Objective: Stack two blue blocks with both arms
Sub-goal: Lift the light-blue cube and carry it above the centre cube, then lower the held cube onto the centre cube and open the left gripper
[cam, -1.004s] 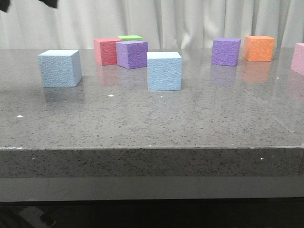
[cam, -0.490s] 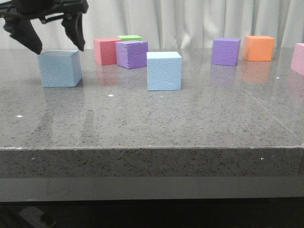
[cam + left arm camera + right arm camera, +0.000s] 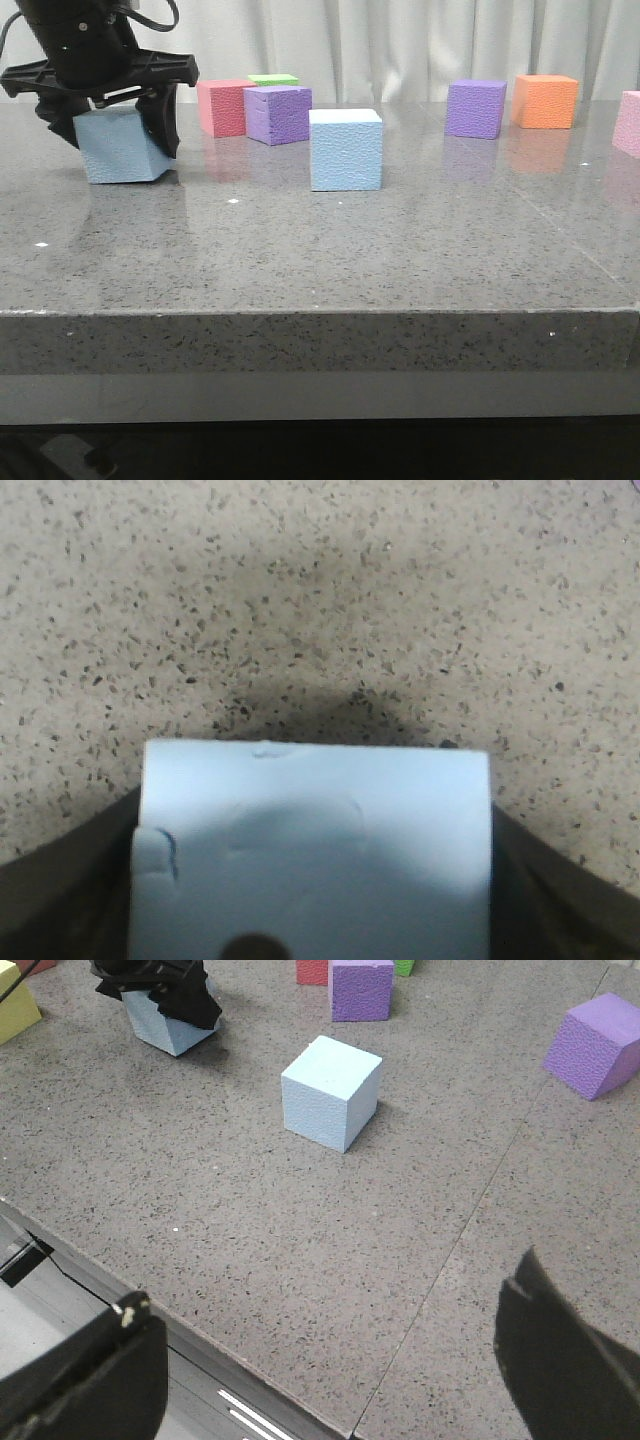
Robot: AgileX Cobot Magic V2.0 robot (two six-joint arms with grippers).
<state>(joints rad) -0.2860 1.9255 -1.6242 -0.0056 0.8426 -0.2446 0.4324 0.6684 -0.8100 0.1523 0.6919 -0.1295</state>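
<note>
Left end effector (image 3: 112, 128) lowered astride blue block (image 3: 118, 150), red cube (image 3: 224, 107) just beyond

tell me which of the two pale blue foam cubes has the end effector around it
The pale blue foam cube on the left, straddled by the left end effector. The other pale blue foam cube stands alone mid-table, untouched.

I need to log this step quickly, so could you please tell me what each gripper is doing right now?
Left gripper: straddling the left blue block; closing on it.
Right gripper: open, empty.
</note>
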